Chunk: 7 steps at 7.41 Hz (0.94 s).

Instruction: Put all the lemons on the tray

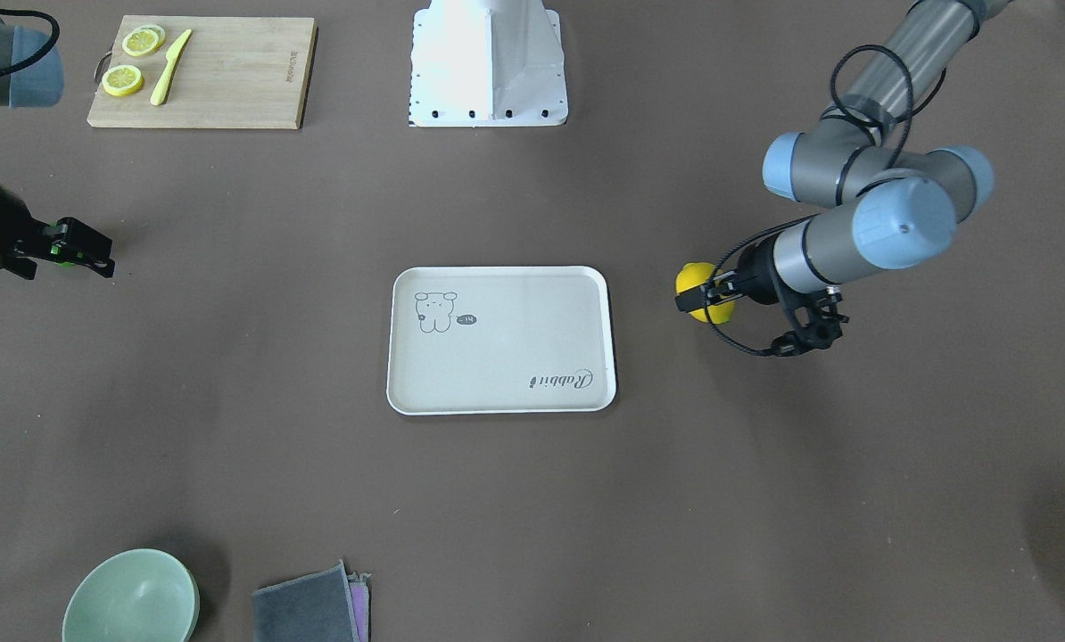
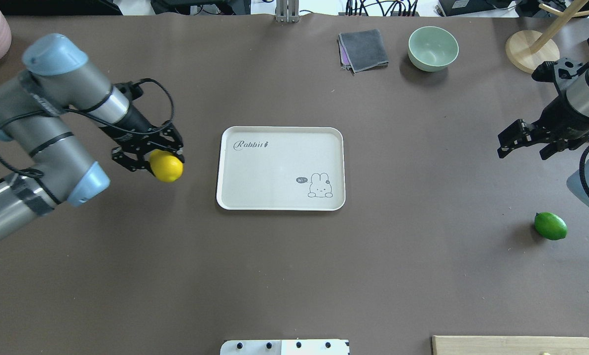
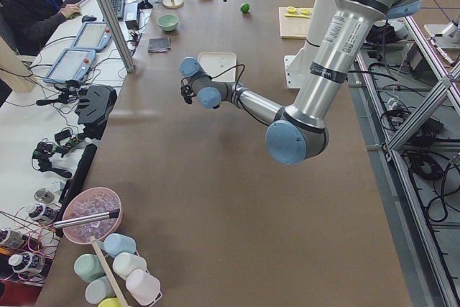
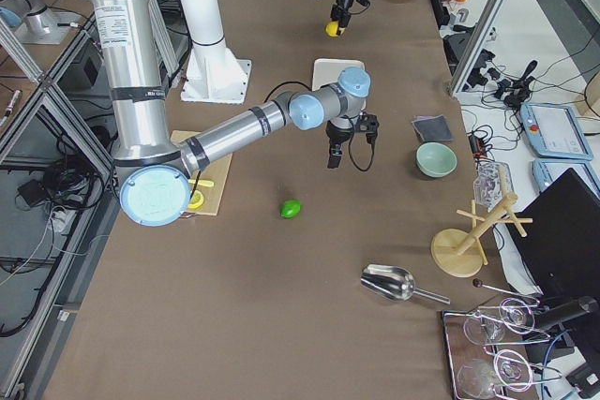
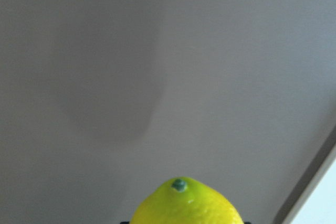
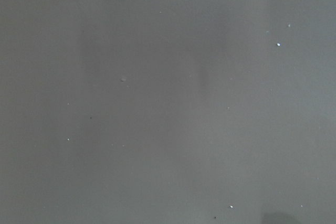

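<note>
Left of centre in the overhead view, the left gripper (image 2: 162, 160) is clamped on the bright yellow oval lemon (image 2: 167, 167). It holds the fruit over the brown table (image 2: 294, 276), just beside the left short edge of the flat off-white rectangular tray (image 2: 275, 167) with the rabbit drawing. Toward the lower right of that view the glossy green oval lemon (image 2: 550, 226) lies on the tabletop, well apart from the tray. Higher in the frame, near the right edge, the right gripper (image 2: 524, 145) hangs with its fingers spread wide, gripping nothing.
</note>
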Available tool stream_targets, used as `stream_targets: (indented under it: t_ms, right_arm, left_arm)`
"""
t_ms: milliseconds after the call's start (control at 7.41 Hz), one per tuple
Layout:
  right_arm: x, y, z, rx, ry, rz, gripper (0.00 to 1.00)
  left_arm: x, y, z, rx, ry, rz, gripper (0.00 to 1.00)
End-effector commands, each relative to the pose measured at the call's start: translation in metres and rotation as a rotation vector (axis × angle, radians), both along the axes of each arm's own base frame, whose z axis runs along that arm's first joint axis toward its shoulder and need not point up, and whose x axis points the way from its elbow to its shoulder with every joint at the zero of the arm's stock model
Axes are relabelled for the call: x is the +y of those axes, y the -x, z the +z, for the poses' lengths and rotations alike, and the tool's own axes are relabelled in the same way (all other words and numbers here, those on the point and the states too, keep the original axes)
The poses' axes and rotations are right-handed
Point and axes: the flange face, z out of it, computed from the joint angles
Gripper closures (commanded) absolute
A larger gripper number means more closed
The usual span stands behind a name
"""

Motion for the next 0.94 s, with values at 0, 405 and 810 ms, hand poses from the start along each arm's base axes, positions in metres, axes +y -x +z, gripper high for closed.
stream_targets:
  t_ms: [0,405,810]
  right_arm:
    - [0.0,0.001,0.0,0.001,0.0,-0.001,0.0]
    - [0.0,0.002,0.002,0.002,0.003,-0.004,0.0]
    - [0.001,0.005,-0.001,-0.004,0.0,-0.008,0.0]
  left_arm:
    - [-0.017,-0.075,-0.075,-0.014,0.026,-0.046,1.0]
    - [-0.024,-0.085,-0.109,-0.01,0.052,-0.101,0.02]
    - [-0.055,-0.046,-0.109,-0.012,0.046,-0.183,0.02]
